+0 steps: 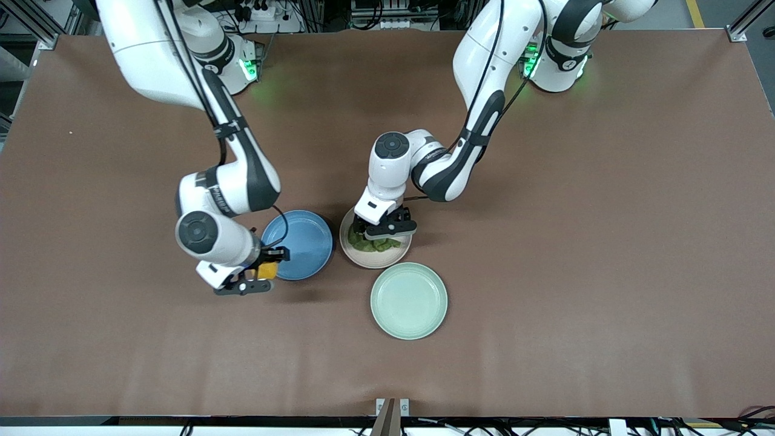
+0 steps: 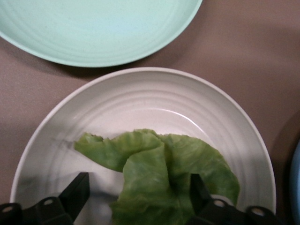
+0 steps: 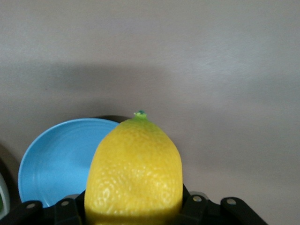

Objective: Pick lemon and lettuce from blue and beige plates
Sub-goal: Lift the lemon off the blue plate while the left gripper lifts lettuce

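- You get even, bright overhead light on the table (image 1: 605,242); the arms cast only soft, short shadows.
- Green lamp glow spills onto the tabletop by both bases.
- The beige plate (image 2: 225,117) shows a mild sheen.
- Your right wrist view is soft, and the lemon (image 3: 136,173) sits dark underneath.

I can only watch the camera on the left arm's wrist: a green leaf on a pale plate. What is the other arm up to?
Observer: The right claw is shut on the lemon, lifted over the edge of the blue plate.
Operator: Anything left on that blue plate?
Observer: No, it looks bare.
Operator: And my leaf?
Observer: From across the table, the left claw sits low over the beige plate, fingers either side of the lettuce. The mint-green plate lies nearer the front camera.
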### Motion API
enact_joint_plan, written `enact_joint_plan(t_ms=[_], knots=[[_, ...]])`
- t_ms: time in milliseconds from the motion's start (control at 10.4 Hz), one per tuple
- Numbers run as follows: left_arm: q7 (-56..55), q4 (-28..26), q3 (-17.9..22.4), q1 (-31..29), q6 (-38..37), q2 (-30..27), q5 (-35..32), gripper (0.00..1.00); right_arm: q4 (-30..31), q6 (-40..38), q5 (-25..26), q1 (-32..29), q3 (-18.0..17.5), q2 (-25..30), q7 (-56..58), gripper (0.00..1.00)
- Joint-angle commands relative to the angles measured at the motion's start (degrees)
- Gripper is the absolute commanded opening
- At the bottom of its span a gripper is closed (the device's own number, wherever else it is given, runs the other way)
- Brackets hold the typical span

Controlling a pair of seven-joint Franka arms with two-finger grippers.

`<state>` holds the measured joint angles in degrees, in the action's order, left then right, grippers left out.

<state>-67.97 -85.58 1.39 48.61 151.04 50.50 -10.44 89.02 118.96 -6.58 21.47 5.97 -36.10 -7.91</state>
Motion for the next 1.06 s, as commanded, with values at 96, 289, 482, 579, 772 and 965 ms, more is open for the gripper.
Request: enact_joint_plan(t_ms=[96,289,482,579,772,965], knots=[[-4.80,0.86,1.16,1.04,0.57,0.57,-2.13,0.00,-6.03,-9.68,0.60,-5.37,-0.61,0.51,7.27,0.59],[-5.24,0.77,1.16,1.13,0.57,0.04,-2.21,0.00,-7.28,-11.82,1.21,-8.02,-0.61,1.12,11.50,0.59],[-5.68,0.59,1.16,1.31,0.14,-0.57,-2.30,0.00,-7.28,-11.82,1.22,-9.69,-0.70,1.21,13.44,0.59],[-5.68,0.51,1.16,1.31,-0.39,-1.19,-2.30,0.00,-7.28,-11.82,1.39,-9.96,-0.61,1.21,13.54,0.59],[-5.68,0.51,1.16,1.31,-3.63,-2.42,-2.30,0.00,-7.19,-11.91,4.19,-11.10,-0.61,1.21,13.80,0.59],[-5.59,0.51,1.07,1.31,-6.79,-3.47,-2.30,0.00,-6.93,-12.34,5.78,-11.37,-0.61,1.30,15.02,0.59]])
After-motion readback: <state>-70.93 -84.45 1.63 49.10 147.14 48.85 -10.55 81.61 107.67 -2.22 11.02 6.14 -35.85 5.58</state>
